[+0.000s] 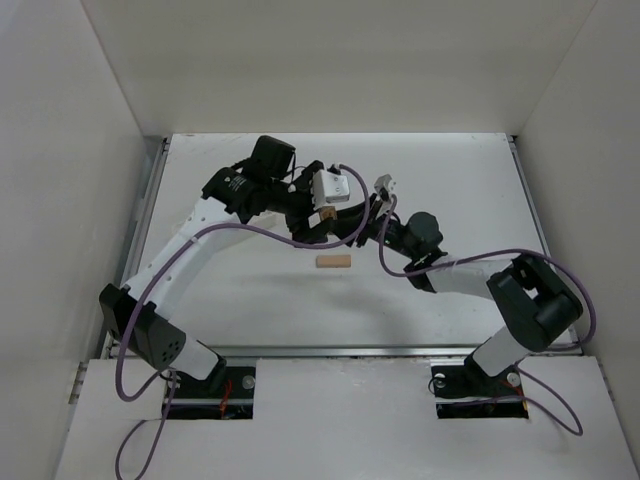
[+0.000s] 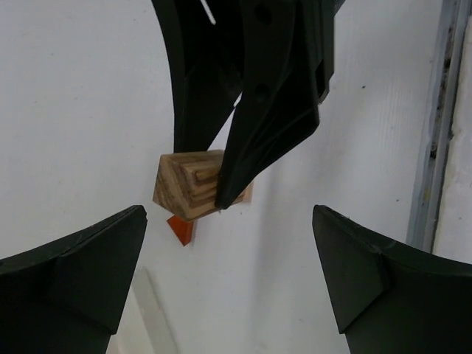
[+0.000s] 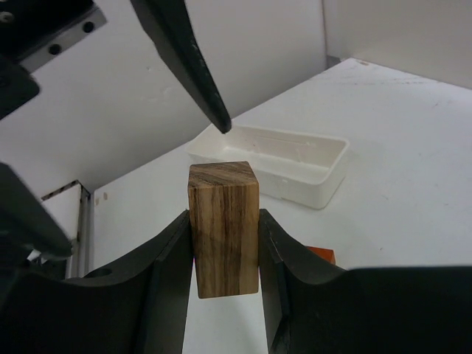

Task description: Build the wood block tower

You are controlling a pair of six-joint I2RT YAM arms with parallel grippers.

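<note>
One block in the air: the striped block [image 3: 221, 243] sits upright in the right gripper [image 3: 223, 220]. Both fingers are clamped flat on its long sides and its top end pokes out above them.
Left gripper [image 2: 228, 217]: spread wide with nothing in it. It's nose to nose with the right one, and in its own camera the held block sits between its two fingertips but well clear of both.
Plain block [image 1: 333, 261]: lying flat on the table [image 1: 450, 180] by itself, at about 6 o'clock from where the two grippers meet in the top view. Nothing is touching it.
Red roof piece [image 2: 181, 230]: down on the table, peeking out at about 6 o'clock from the held block in the left wrist view. I can't tell if the block is touching it or just hanging over it.
Tray [image 3: 324, 173]: white plastic, at roughly 1 o'clock behind the held block in the right wrist view. It looks empty from here.
Other blocks: can't see any more; the arms cover a fair bit of the middle.
Done so far: pretty much nothing, I'd say, since no two pieces are visibly stacked.
Left to do: basically the whole tower. The held block needs setting down as a base or post, the plain one needs adding, and the red roof goes on last.
</note>
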